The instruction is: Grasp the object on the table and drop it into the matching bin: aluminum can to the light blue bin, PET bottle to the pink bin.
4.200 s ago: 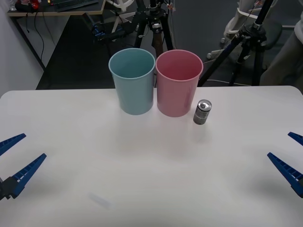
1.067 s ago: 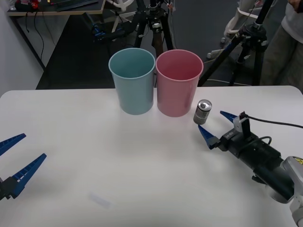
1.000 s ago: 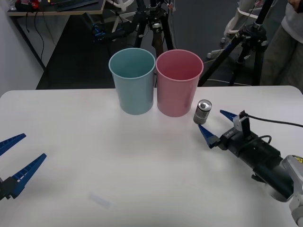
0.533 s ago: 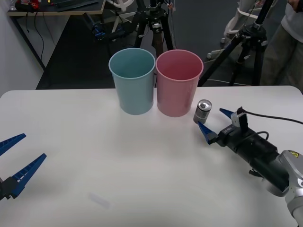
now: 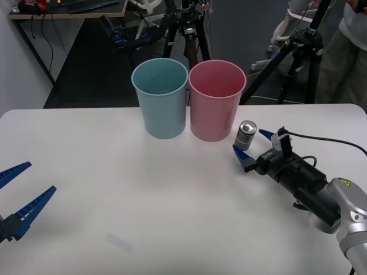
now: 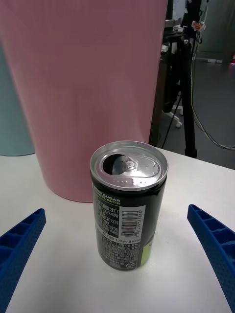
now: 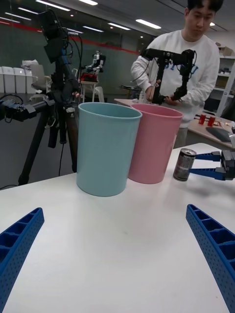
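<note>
Can [image 5: 246, 135] upright on tabletop [image 5: 172, 217], just beside pink bin [image 5: 216, 100]; blue bin [image 5: 160, 97] next over. Right claw [image 5: 252, 146] spread wide, flanking can, not touching. Left claw [image 5: 17, 195] spread, parked at tabletop's near left.

Just ahead of the open right tool [image 5: 250, 145], between its ribbed blue plastic fingers [image 6: 19, 244], the aluminum can [image 6: 128, 203] is seen: bare shiny metal at its top and rim, with a glossy dark printed label around the body. Beyond the can, the pink bin [image 6: 83, 93] is made of smooth plastic with a soft sheen, and the light blue bin [image 7: 106, 146] beside it has the same finish. The table [image 5: 143, 195] beneath is smooth, matt white. The left tool [image 5: 20, 195] has matching ribbed blue plastic fingers.
</note>
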`<state>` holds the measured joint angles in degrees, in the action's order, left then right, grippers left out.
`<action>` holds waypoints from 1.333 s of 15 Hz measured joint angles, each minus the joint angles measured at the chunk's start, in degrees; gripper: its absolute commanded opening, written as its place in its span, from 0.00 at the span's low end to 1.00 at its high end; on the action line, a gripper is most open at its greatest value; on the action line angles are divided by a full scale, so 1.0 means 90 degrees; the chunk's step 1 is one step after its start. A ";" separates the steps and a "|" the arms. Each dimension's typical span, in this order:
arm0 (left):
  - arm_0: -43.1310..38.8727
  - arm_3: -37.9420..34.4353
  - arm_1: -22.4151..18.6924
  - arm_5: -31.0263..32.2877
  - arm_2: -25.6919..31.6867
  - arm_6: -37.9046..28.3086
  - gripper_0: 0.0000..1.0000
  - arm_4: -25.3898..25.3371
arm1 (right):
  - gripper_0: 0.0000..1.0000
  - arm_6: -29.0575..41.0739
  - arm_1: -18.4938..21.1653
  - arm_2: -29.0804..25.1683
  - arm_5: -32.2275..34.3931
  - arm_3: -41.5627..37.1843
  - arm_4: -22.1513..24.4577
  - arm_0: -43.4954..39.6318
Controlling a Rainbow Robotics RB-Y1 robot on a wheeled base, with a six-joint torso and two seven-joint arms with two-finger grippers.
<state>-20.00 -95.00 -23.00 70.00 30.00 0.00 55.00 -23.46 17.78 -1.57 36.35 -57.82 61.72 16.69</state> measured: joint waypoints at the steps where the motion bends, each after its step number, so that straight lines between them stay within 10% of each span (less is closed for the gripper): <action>1: 0.0000 0.0000 0.0000 0.0000 0.0000 0.0000 1.00 0.0000 | 1.00 0.0000 -0.0021 0.0022 -0.0019 0.0000 -0.0001 0.0021; 20: 0.0000 0.0000 0.0000 0.0000 0.0000 0.0000 1.00 0.0000 | 1.00 0.0057 -0.0167 0.0380 -0.0935 0.0000 -0.0012 0.0325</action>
<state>-20.00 -95.00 -23.00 70.00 30.00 0.00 55.00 -22.95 16.28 1.85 27.93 -57.82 61.61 19.61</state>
